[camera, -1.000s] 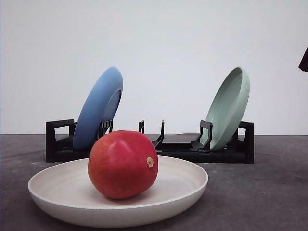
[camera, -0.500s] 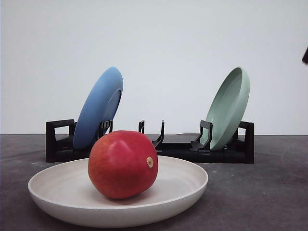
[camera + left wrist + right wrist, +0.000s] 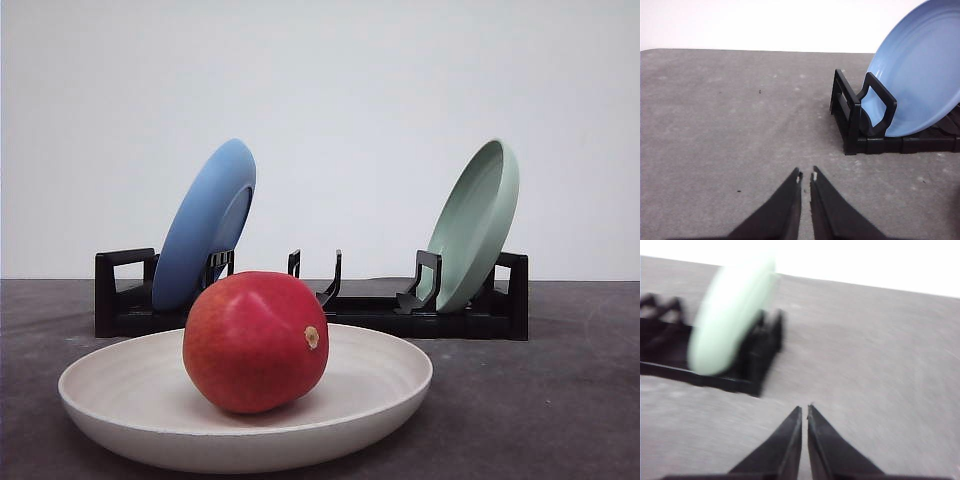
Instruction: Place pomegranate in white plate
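Backdrop's right edge cleared — pomegranate [image 3: 255, 342] unmoved.

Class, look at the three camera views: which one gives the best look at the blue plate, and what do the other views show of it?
The front view shows the blue plate best: whole, leaning in the black rack. The left wrist view gives a closer but cropped look at it. The right wrist view, blurred, takes in the pale green plate instead.

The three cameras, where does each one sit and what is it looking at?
Front view: low, facing forward at the round red pomegranate in the shallow white plate.
Left wrist view: on the left arm, shut left end effector, round blue plate.
Right wrist view: blurred, shut right end effector, pale green plate.
Shared with front: black plastic rack.
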You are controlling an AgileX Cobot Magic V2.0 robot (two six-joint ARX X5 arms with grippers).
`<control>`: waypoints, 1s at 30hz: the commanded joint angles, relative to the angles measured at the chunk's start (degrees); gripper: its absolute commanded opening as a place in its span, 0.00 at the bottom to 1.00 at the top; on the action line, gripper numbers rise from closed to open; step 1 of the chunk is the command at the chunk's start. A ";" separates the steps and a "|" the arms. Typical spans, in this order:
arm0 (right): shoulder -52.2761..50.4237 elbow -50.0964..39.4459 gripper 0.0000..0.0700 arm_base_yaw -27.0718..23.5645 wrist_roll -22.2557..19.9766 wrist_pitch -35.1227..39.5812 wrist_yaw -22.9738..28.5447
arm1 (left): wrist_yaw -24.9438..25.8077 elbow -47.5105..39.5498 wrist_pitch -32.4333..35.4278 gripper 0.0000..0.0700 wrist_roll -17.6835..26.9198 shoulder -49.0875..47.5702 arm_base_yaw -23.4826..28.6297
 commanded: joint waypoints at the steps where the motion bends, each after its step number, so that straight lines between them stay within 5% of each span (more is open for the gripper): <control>1: -2.12 -1.08 0.02 -0.28 1.21 1.46 0.55 | -0.11 -0.53 0.70 0.02 0.39 -0.04 0.04; 14: -17.14 -9.82 0.02 -2.36 1.27 3.06 1.35 | -0.11 -0.53 0.70 0.02 0.39 -0.04 0.04; 30: -16.99 -10.56 0.02 -2.77 1.63 5.27 1.32 | -0.11 -0.53 0.72 0.02 0.39 -0.04 0.04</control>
